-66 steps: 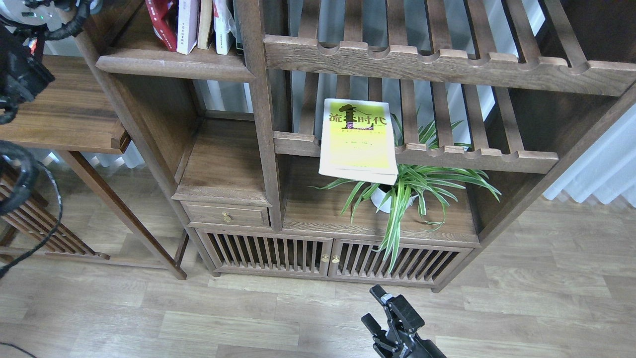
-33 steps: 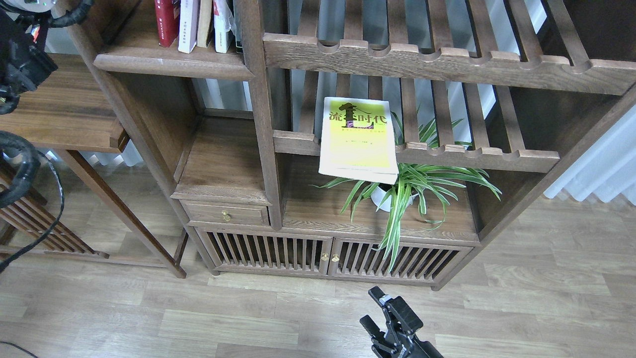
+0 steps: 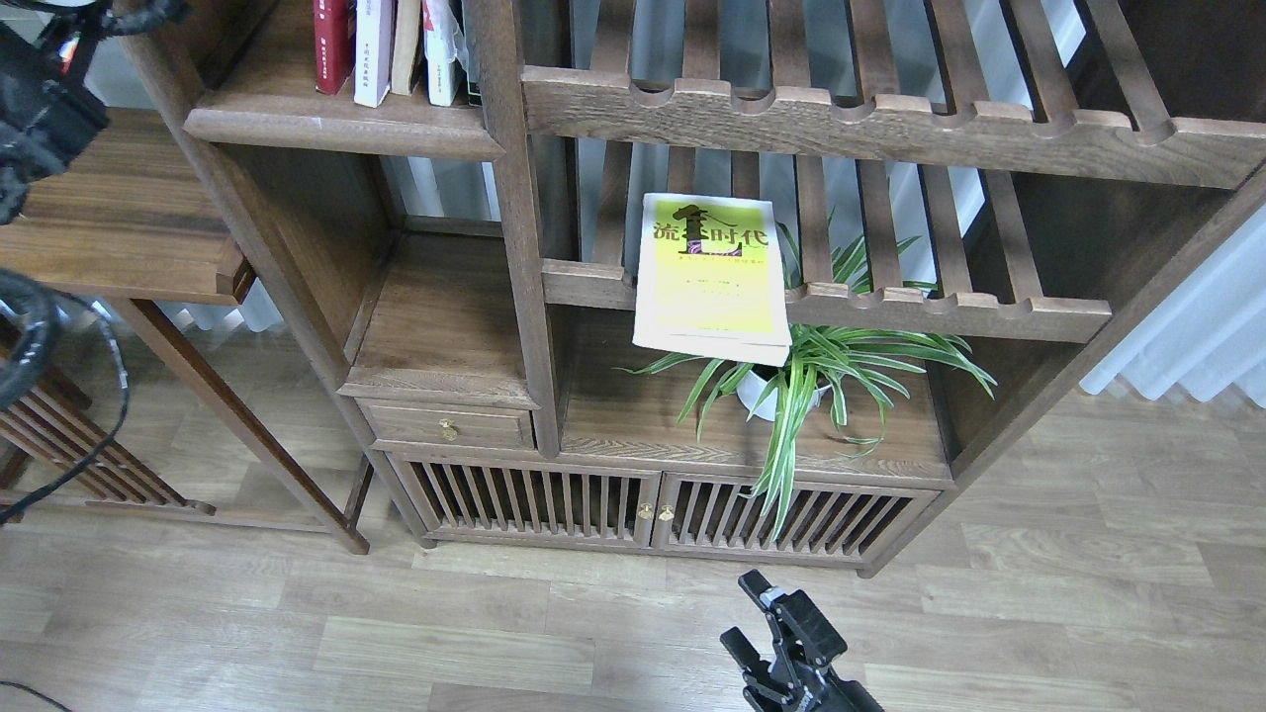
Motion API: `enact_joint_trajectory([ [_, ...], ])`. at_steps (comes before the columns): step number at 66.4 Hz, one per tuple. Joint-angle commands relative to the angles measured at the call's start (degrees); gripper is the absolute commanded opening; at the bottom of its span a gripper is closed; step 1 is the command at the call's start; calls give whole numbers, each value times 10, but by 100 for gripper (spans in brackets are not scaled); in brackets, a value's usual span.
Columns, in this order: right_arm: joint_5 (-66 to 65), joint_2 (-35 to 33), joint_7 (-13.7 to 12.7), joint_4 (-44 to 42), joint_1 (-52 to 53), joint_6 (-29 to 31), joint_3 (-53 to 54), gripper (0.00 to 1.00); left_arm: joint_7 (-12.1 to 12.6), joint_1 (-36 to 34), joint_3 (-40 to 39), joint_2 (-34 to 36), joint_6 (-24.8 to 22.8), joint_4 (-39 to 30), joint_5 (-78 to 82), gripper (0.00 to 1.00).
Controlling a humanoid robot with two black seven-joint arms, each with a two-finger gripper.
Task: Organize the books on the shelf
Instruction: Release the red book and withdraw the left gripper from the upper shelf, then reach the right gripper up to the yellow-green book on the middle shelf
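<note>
The yellow-green book [image 3: 710,277] with a black Chinese title lies flat on a slatted rack, its near end hanging over the notched front rail. The dark red book [image 3: 333,44] stands upright on the solid shelf [image 3: 336,124] at the top left, at the left end of a short row next to a pale white book [image 3: 374,49]. My left arm [image 3: 40,109] shows as a dark bulk at the top left edge, left of the shelf; its fingers cannot be told apart. My right gripper [image 3: 754,613] is open and empty, low over the floor in front of the cabinet.
A potted spider plant [image 3: 801,381] stands on the board under the yellow-green book. A small drawer [image 3: 450,427] and slatted doors [image 3: 653,509] lie below. A side table [image 3: 129,218] stands at the left. Black cables [image 3: 59,396] hang at the left edge.
The dark red book has gone from leaning to standing upright in the row. My left arm has drawn back a little toward the upper left. The right gripper has barely moved.
</note>
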Motion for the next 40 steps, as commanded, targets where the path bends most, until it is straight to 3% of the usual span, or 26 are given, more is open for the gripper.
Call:
enact_joint_trajectory([
  [1,1,0,-1,3,-4,0,0,99,2,47,-25,60,0,-87,-15,93],
  [13,1,5,-2,7,-5,0,-2,99,2,117,-51,139,0,-218,-58,93],
  [14,1,10,-2,10,-3,0,-2,99,2,134,-55,161,0,-267,-69,93],
  [17,1,12,-2,11,-2,0,-3,99,2,145,-56,182,0,-305,-74,93],
  [28,1,12,-2,15,4,0,-2,99,2,201,-55,245,0,-403,-109,93],
  [40,0,13,2,48,24,0,0,99,-6,348,-53,283,0,-497,-121,90],
])
